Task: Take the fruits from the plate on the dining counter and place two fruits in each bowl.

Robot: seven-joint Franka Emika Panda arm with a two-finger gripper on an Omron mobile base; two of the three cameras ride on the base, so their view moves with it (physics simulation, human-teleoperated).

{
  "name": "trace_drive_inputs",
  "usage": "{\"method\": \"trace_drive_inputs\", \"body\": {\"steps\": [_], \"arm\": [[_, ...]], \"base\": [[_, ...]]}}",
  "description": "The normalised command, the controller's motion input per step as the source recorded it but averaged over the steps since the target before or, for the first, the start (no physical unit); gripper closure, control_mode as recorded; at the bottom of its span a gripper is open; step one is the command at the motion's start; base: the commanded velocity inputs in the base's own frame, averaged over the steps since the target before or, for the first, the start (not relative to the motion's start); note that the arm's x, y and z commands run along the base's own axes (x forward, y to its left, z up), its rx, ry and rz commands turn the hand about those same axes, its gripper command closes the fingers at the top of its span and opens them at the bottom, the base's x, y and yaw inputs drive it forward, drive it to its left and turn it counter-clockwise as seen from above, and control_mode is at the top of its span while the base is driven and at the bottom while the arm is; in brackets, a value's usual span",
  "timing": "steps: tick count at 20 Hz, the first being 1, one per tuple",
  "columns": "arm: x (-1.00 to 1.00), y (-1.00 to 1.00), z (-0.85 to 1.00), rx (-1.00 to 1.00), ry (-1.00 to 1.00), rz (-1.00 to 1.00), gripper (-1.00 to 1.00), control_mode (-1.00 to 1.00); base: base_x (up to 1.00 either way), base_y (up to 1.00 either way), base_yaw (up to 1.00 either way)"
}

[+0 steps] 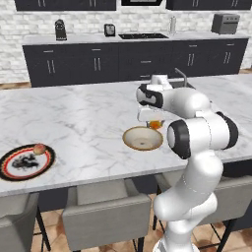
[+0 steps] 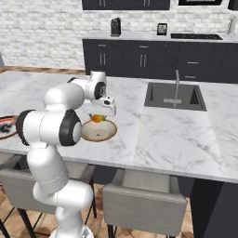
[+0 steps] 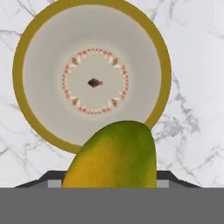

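My gripper (image 1: 154, 121) (image 2: 98, 115) hangs just above the dining counter (image 1: 83, 123), shut on an orange-and-green fruit (image 1: 156, 125) (image 2: 97, 118) (image 3: 113, 157). The fruit hovers over the far edge of the shallow tan-rimmed bowl (image 1: 130, 141) (image 2: 110, 134) (image 3: 19, 65). That bowl has nothing inside; a ring of red dots marks its whitish bottom. In the hand view the fingertips show on either side of the fruit. The black-and-red rimmed plate (image 1: 11, 172) (image 2: 3, 132) lies far to the left on the counter near its front edge, and a tan-pink round fruit (image 1: 39, 148) rests on its far side.
A sink with a faucet (image 2: 175, 95) is sunk into the counter right of the bowl. Grey stools (image 1: 106, 214) stand under the counter's front edge. The dark cabinet counter (image 1: 133, 37) along the brick wall carries small appliances.
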Motion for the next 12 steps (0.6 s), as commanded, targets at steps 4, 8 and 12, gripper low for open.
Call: {"method": "trace_drive_inputs", "body": {"steps": [4, 8, 12], "arm": [[0.53, 0.09, -0.72, 0.00, 0.00, 0.02, 1.00, -1.00], [0.26, 0.11, -0.62, 0.00, 0.00, 0.04, 1.00, -1.00], [0.00, 0.11, -0.45, 0.00, -0.03, 0.04, 1.00, -1.00]], "base": [[0.00, 0.00, 0.00], [0.00, 0.00, 0.00], [0.00, 0.00, 0.00]]}}
